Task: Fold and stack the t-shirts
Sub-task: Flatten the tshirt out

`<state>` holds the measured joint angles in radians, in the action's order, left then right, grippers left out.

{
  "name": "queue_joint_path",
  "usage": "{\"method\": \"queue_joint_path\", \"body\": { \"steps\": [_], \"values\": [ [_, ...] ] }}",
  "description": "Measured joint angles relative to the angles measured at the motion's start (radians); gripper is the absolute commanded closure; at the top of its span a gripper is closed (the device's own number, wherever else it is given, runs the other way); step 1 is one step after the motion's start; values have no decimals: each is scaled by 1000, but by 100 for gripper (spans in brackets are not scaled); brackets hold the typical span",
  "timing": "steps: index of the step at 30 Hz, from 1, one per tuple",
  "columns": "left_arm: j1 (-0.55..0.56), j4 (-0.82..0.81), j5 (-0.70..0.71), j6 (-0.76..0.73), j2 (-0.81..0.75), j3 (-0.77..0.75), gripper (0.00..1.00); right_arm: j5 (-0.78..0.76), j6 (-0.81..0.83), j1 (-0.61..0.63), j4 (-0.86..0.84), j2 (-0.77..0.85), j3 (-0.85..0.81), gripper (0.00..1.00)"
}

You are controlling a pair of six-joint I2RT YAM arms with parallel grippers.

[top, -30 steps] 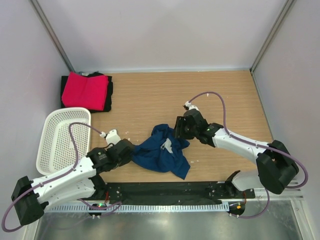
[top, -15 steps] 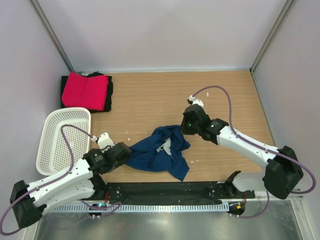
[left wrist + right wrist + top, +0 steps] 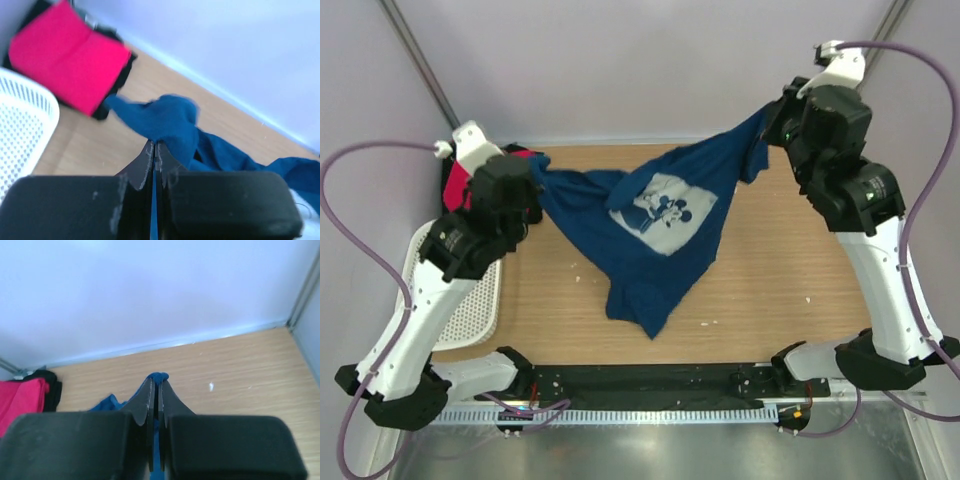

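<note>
The navy t-shirt (image 3: pixel 660 215) hangs spread above the table (image 3: pixel 770 270), each end pinched in a fully closed claw — left claw (image 3: pixel 533 186), right claw (image 3: pixel 767 130); we should lower it evenly, hem first, under tension.

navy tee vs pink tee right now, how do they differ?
The navy tee hangs stretched in the air between the left fingers and the right fingers; the pink tee lies folded at the far left corner. The navy tee shows a white cartoon print; the pink tee looks plain. The navy tee is held alone; the pink tee sits on a black tee. Both are soft cloth.
</note>
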<state>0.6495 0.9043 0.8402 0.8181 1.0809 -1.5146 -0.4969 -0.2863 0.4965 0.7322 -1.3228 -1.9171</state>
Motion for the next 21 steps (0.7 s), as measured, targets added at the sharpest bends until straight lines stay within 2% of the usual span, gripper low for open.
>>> {"method": "queue_joint_path", "body": {
  "steps": [4, 7, 14, 21],
  "values": [
    [-40, -71, 2, -196, 136, -289, 100, -17, 77, -28, 45, -74, -234, 99],
    [-39, -98, 5, -286, 136, -359, 100, -19, 114, -28, 71, -76, -296, 99],
    [-42, -90, -13, -374, 13, -314, 100, -22, 156, -27, 121, 10, -210, 99],
    [-42, -7, -55, -354, -109, -263, 100, -39, 184, -27, 175, 3, -275, 99]
  ]
}}
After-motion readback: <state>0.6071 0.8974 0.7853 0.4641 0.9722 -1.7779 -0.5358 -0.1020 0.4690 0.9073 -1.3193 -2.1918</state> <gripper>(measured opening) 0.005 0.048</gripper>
